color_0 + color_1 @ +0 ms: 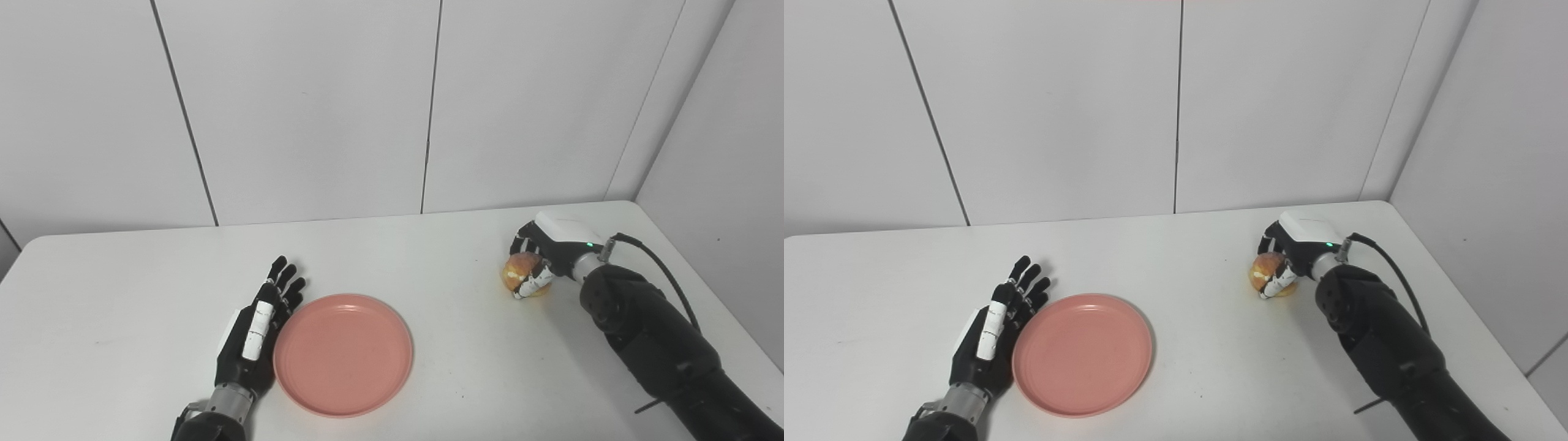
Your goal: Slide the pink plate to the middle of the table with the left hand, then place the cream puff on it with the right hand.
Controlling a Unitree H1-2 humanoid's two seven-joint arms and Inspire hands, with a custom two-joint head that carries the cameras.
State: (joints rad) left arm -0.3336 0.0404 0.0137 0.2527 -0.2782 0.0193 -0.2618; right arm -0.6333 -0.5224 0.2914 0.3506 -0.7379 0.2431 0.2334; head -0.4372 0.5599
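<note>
The pink plate (pixel 343 354) lies flat on the white table, a little left of its middle and near the front edge. My left hand (pixel 257 327) is open, fingers straight, its side against the plate's left rim. The cream puff (pixel 520 272), golden with a pale filling line, sits at the right of the table. My right hand (pixel 542 257) is shut on the cream puff, fingers wrapped over its top and thumb across its front. The puff looks to rest on or just above the table. The plate also shows in the right eye view (pixel 1083 354).
The white table (pixel 429 257) ends at a panelled wall behind and a wall at the right. The right arm (pixel 649 343) comes in over the table's right front corner, with a black cable (pixel 667 275) arching off the wrist.
</note>
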